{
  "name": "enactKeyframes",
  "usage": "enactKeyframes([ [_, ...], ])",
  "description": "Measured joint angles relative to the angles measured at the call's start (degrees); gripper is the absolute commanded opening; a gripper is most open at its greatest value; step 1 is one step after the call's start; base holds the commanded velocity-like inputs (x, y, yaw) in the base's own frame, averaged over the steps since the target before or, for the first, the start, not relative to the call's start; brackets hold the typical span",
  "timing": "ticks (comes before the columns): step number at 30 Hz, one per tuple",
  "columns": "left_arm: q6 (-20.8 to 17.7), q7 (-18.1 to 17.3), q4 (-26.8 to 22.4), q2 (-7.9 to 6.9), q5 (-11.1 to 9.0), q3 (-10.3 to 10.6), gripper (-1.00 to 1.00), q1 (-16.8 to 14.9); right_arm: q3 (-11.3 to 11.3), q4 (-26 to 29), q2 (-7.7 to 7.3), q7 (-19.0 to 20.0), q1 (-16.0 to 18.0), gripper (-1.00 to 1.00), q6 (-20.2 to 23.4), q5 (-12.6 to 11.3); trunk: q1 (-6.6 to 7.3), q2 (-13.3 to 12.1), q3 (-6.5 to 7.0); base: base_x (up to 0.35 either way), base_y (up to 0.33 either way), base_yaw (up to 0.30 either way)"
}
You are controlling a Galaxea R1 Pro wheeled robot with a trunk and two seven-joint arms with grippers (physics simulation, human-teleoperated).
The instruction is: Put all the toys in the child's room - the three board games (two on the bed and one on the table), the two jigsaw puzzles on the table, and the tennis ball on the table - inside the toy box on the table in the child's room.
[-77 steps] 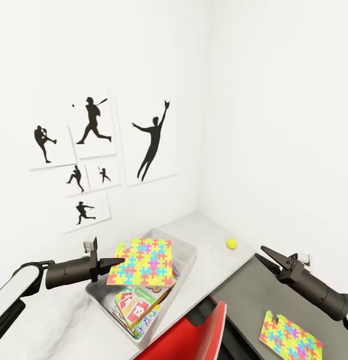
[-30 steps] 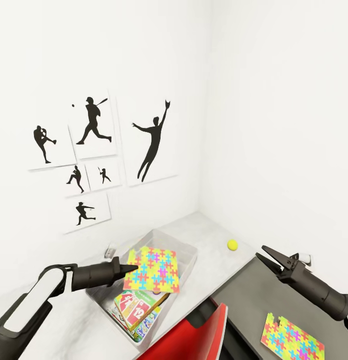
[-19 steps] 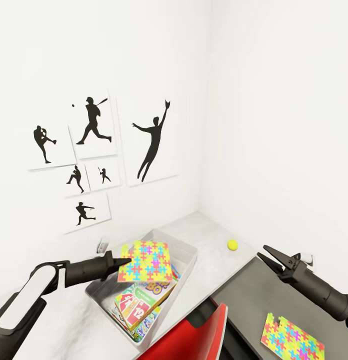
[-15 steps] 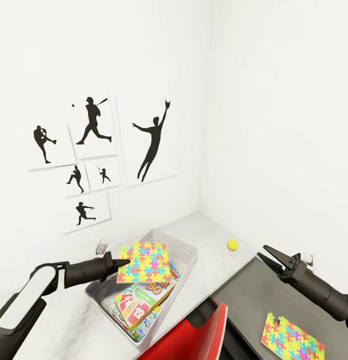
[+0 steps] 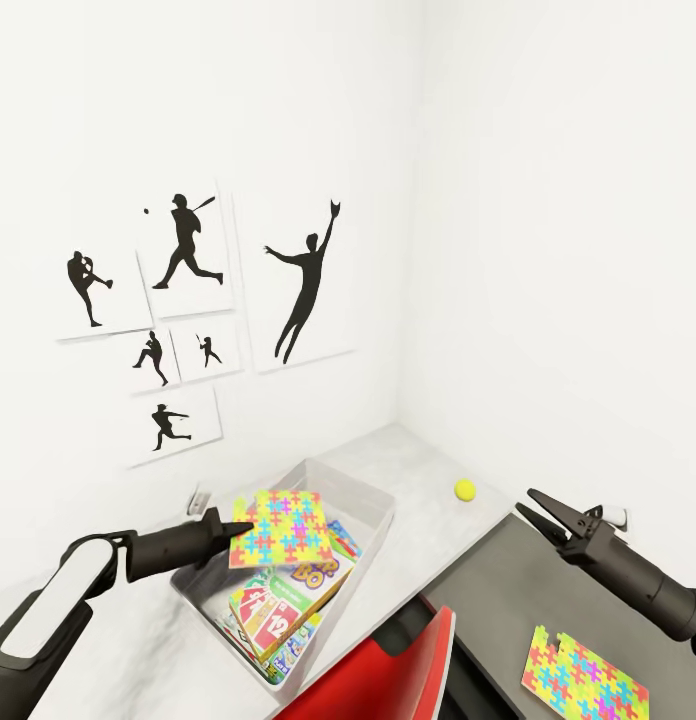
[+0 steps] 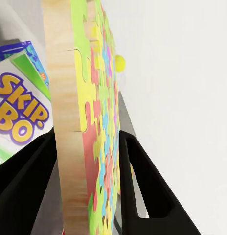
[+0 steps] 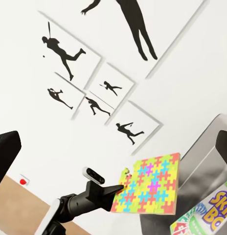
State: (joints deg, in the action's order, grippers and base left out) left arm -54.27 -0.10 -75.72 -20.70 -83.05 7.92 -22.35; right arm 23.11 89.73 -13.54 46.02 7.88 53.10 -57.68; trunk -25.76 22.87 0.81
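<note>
Lowered since a moment ago, the left gripper [image 5: 231,528] clamps one jigsaw puzzle [image 5: 283,529] flat above the toy box [image 5: 373,503] (Skip-Bo game [image 5: 306,577] inside), at lower centre, while the right gripper [image 5: 537,508], fingers spread, hangs between the tennis ball [image 5: 464,489] and the second puzzle [image 5: 582,679].

You see the held jigsaw puzzle [image 6: 89,122] edge-on: pale wood-grain backing, matt painted face. The Skip-Bo box [image 6: 18,115] looks like printed card with slight sheen. Your toy box [image 5: 373,505] reads as translucent grey plastic. The bench [image 5: 408,470] is matt, faintly mottled. The left end effector [image 6: 89,176] fingers [image 6: 147,191] look like matt black plastic.
</note>
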Motion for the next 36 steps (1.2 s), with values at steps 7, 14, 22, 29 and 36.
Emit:
enactKeyframes([
  [7, 0.67, 1.06, 0.12, 0.04, 1.24, 0.0, -1.0, -0.04, -0.04, 0.03, 0.0, -0.04, 0.0, 1.0, -0.09, 0.07, 0.0, 0.0, 0.0, 0.0, 0.0, 0.0],
  [14, 0.74, 1.79, 0.14, 0.09, 1.84, 0.04, -1.0, -0.04, -0.05, -0.05, 0.01, -0.05, 0.0, 1.0, -0.1, 0.07, 0.0, 0.0, 0.0, 0.0, 0.0, 0.0],
  [22, 0.72, 2.03, 0.18, 0.62, 1.97, 0.36, -1.0, -0.1, -0.11, -0.06, 0.06, -0.05, 0.0, 1.0, -0.1, 0.13, 0.0, 0.0, 0.0, 0.0, 0.0, 0.0],
  [29, 0.32, 5.5, 0.41, 2.86, 2.27, 0.52, -1.0, -0.17, -0.05, -0.06, 0.02, -0.05, 0.0, 1.0, -0.09, 0.14, 0.0, 0.0, 0.0, 0.0, 0.0, 0.0],
  [36, 0.17, 8.8, 4.04, 3.86, 2.28, 0.52, -1.0, -0.4, -0.05, -0.08, 0.01, -0.05, 0.0, 1.0, -0.1, 0.1, 0.0, 0.0, 0.0, 0.0, 0.0, 0.0],
])
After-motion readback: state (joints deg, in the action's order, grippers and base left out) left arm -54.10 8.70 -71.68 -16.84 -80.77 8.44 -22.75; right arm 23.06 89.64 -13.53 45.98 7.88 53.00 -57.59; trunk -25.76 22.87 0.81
